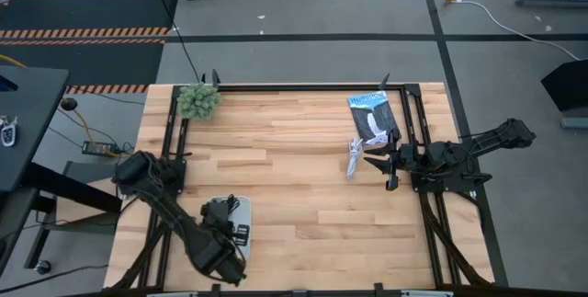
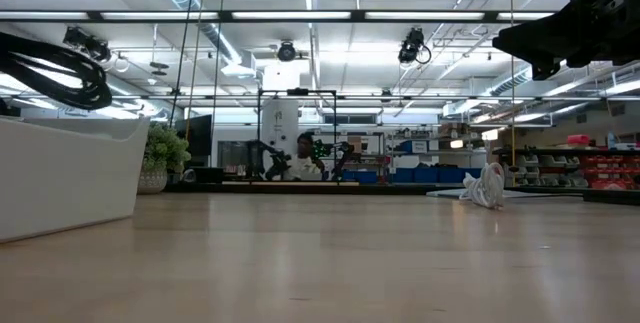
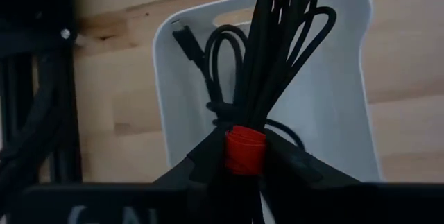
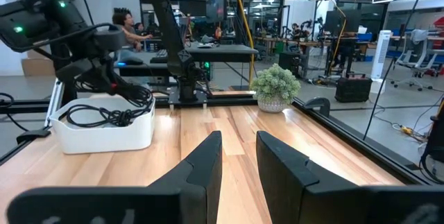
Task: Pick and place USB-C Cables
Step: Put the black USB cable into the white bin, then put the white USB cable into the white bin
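Note:
My left gripper (image 3: 244, 156) hangs over a white bin (image 1: 241, 212) near the table's near left corner, shut on a black USB-C cable bundle (image 3: 277, 37) tied with a red band. Some of the bundle's loops are down in the bin. A white cable bundle (image 1: 354, 157) lies flat on the table's right part; it also shows in the low view (image 2: 483, 185). My right gripper (image 1: 381, 164) is open, just right of that white cable, touching nothing. I see no pale grey cable. My left gripper pinches the black bundle between its two fingers at the red band (image 3: 245, 149) around its middle, coming from above and pointing down. The bundle's other loops (image 2: 60, 63) hang clear above the bin's rim.
A flat black-and-blue retail packet (image 1: 372, 116) lies beyond the white cable by the right rail. A fuzzy green plant (image 1: 197, 101) stands at the far left corner. Black frame rails (image 1: 413, 122) run along both sides. Bare wood spans the table's middle (image 1: 294, 177).

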